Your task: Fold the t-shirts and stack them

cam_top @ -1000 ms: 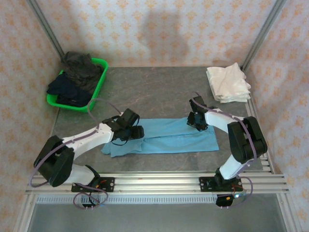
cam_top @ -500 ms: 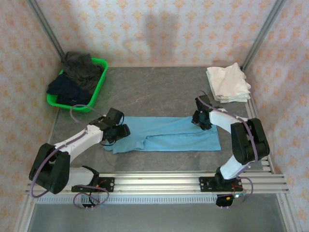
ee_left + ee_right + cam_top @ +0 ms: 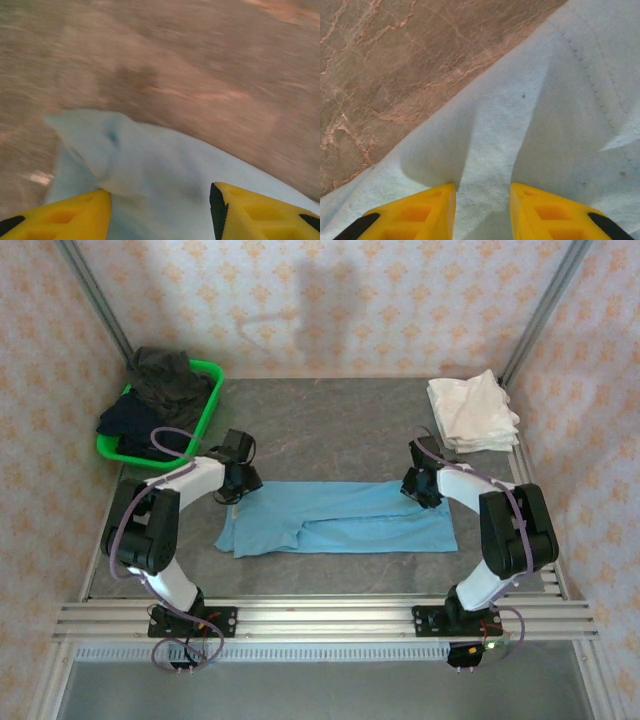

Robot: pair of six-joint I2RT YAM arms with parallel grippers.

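Note:
A sky-blue t-shirt (image 3: 340,520) lies folded into a long band across the middle of the table (image 3: 330,435). My left gripper (image 3: 232,488) sits at the band's far left corner. In the left wrist view my left gripper (image 3: 160,197) stands open, its yellow fingers (image 3: 75,212) apart over pale blue cloth (image 3: 150,165). My right gripper (image 3: 420,488) rests on the shirt's far right end. In the right wrist view my right gripper (image 3: 482,192) is open by a narrow gap, with flat cloth (image 3: 485,150) under it. Cream-white t-shirts (image 3: 472,415) are stacked at the back right.
A green basket (image 3: 205,412) with dark clothes (image 3: 160,390) stands at the back left, close behind my left arm. Metal frame posts rise at both back corners. An aluminium rail (image 3: 320,618) runs along the near edge.
My left gripper swung left and back, from the shirt's middle-left to its far left corner, and its jaws narrowed a little. The right gripper shifted slightly right, and the shirt's right end followed.

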